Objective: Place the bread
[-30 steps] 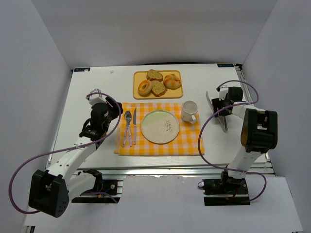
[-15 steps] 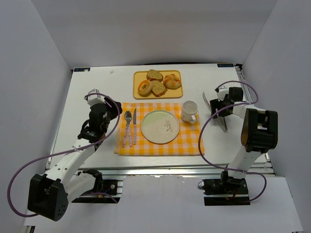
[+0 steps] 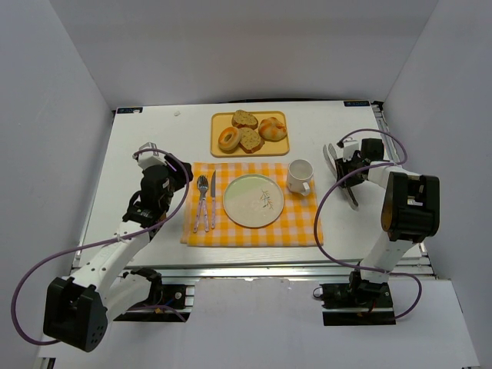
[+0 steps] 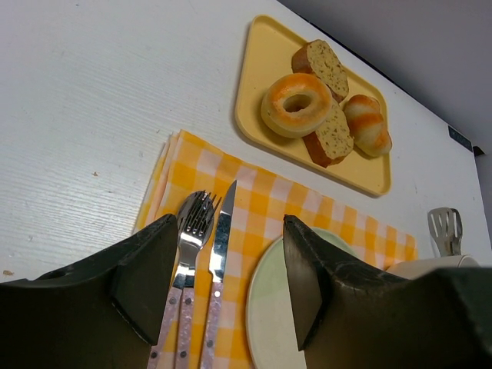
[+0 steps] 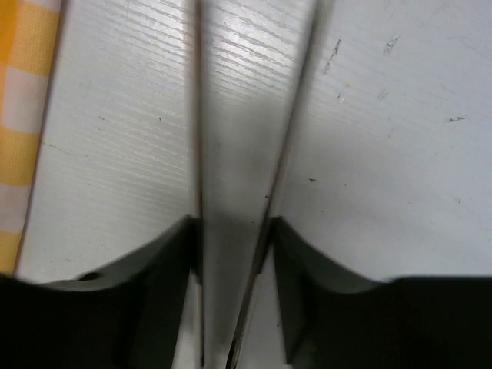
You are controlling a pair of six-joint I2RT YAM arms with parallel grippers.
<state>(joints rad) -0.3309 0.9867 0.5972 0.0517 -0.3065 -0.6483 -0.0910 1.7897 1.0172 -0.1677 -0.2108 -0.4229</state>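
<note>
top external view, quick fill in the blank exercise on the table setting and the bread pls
The yellow tray holds ____ pieces of bread.
The fork and knife lie on the checked cloth, on the ____ side of the plate.
The right gripper is closing on a pair of metal ____.
Missing words: four; left; tongs.
</note>
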